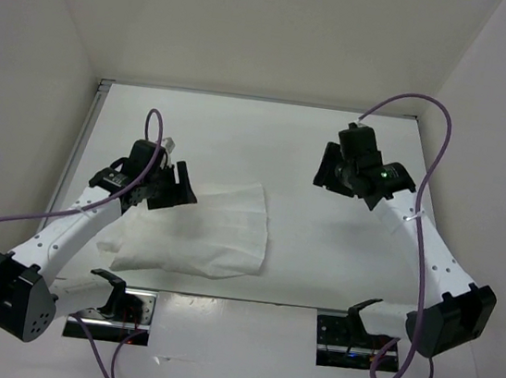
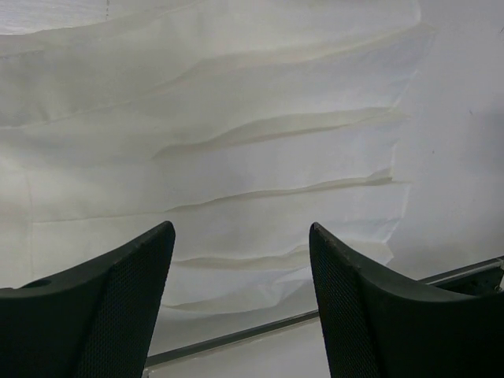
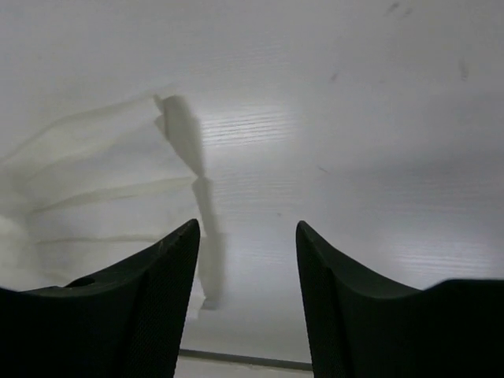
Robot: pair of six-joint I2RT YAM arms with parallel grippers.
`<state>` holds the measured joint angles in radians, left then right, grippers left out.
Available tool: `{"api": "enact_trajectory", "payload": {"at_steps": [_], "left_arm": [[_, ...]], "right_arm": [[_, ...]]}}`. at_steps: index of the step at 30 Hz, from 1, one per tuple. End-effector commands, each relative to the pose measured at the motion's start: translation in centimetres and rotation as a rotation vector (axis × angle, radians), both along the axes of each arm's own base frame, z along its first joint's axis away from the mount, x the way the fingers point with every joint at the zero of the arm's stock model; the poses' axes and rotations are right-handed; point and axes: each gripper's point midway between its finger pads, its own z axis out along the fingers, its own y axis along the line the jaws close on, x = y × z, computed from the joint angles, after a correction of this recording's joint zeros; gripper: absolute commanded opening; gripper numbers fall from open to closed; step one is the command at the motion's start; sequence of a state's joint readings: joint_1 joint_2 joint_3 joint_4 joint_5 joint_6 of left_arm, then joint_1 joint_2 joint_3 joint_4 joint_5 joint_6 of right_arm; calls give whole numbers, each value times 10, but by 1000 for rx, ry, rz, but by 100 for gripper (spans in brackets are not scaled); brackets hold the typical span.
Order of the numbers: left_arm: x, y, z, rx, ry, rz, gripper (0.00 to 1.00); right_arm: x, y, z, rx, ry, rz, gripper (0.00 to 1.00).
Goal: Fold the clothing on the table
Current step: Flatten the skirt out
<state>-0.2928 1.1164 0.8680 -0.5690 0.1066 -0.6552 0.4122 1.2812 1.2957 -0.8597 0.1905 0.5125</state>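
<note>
The clothing is a white pleated fabric lying folded and flat on the table, left of centre. My left gripper hovers over its upper left edge, open and empty. In the left wrist view the pleats fill most of the picture beyond the open gripper. My right gripper hangs above bare table to the right of the clothing, open and holding nothing. In the right wrist view its spread gripper frames bare table, and the clothing's right edge lies to the left.
White walls enclose the table on the left, back and right. A thin metal rim runs along the table's near edge, just past the clothing. Both arm bases sit at the near edge, with purple cables looping above the arms.
</note>
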Motion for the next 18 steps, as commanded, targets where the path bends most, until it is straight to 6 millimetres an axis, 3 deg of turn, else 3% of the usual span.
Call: {"api": "enact_trajectory", "payload": {"at_steps": [1, 4, 5, 6, 7, 9, 11, 12, 13, 16, 18], "left_arm": [[6, 6, 17, 21, -55, 7, 76], [15, 32, 26, 130, -67, 138, 78], [21, 49, 40, 180, -89, 212, 80], [23, 53, 42, 201, -84, 226, 80], [25, 59, 40, 214, -63, 259, 80], [24, 67, 33, 245, -23, 294, 80], [19, 75, 7, 280, 73, 351, 78], [16, 80, -2, 306, 105, 372, 78], [16, 84, -16, 322, 152, 406, 76], [7, 95, -49, 415, 275, 447, 76], [2, 98, -72, 463, 363, 446, 76]], "right_arm": [[13, 65, 26, 181, -82, 283, 58], [9, 121, 13, 183, -56, 491, 61], [15, 136, -6, 157, -18, 519, 62], [14, 148, -17, 134, 2, 572, 62], [13, 171, -15, 131, -3, 626, 62], [22, 203, -38, 94, 40, 692, 62], [16, 242, -49, 65, 53, 763, 61], [19, 253, -40, 66, 27, 785, 61], [19, 260, -47, 62, 37, 794, 61], [17, 274, -36, 102, 11, 830, 61], [14, 277, -41, 111, 26, 854, 61]]}}
